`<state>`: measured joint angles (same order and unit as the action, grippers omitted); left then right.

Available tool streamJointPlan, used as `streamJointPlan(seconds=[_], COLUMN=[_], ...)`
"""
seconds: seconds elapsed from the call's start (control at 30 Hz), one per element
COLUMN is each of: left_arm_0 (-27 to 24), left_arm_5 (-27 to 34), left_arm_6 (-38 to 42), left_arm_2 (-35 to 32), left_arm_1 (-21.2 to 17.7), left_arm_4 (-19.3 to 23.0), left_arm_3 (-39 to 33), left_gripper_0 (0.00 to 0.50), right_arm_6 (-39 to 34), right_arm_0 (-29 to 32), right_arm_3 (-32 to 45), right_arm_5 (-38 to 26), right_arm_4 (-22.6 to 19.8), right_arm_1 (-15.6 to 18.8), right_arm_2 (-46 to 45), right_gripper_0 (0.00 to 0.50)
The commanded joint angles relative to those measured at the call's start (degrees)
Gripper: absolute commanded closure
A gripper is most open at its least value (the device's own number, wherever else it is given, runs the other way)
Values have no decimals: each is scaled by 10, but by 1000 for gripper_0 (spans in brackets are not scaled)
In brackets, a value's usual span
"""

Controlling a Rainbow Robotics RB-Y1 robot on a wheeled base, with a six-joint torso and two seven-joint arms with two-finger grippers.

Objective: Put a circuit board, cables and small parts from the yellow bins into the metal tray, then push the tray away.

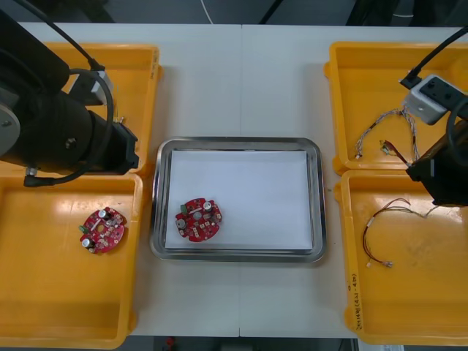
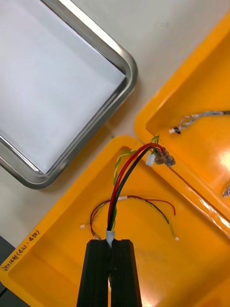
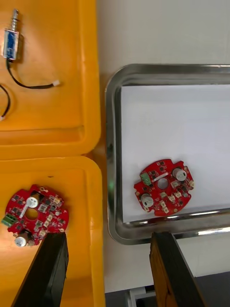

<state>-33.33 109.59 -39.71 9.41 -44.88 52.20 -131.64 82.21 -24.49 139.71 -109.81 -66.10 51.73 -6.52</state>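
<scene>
My right gripper (image 2: 111, 245) is shut on the white-sleeved end of a cable (image 2: 125, 184) of red, black and yellow-green wires. It holds the cable above the near right yellow bin (image 2: 57, 259), and the cable's connector end (image 2: 161, 156) hangs over the wall between the two right bins. In the front view the cable's tip (image 1: 387, 148) shows left of that gripper (image 1: 420, 170). A round red circuit board (image 1: 198, 219) lies in the near left corner of the metal tray (image 1: 316, 190), which is white inside. My left gripper (image 3: 110, 261) stands open over the gap between the near left bin and the tray.
A second red circuit board (image 1: 104, 230) lies in the near left bin (image 1: 44, 292). A small metal part (image 3: 10, 42) with a black cable lies in the far left bin. A twisted cable (image 1: 387, 126) lies in the far right bin, a red and yellow cable (image 1: 386, 225) in the near right one.
</scene>
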Motion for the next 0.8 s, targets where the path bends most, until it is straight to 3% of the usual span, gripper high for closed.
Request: streamJointPlan(seconds=[0.03,0.27,0.67,0.8], left_arm_0=[-2,-2,-24,-43], left_arm_5=[4,4,4,4], left_arm_6=[0,-79,-187,-206], left_arm_2=[-36,-90,-124,-124], left_arm_1=[-28,-35,-39,-39], left_arm_4=[6,7,-32,-40], left_arm_3=[29,88,191,238], left_gripper_0=[0,0,0,0], right_arm_6=[3,-1,25,88], right_arm_0=[-63,-137,-205,-207], right_arm_3=[3,0,-42,-49], right_arm_5=[-2,-2,-2,-2], right_arm_4=[2,15,90,144], right_arm_1=[1,-49,-152,-177], right_arm_2=[60,143,269,310], right_gripper_0=[500,500,500,500])
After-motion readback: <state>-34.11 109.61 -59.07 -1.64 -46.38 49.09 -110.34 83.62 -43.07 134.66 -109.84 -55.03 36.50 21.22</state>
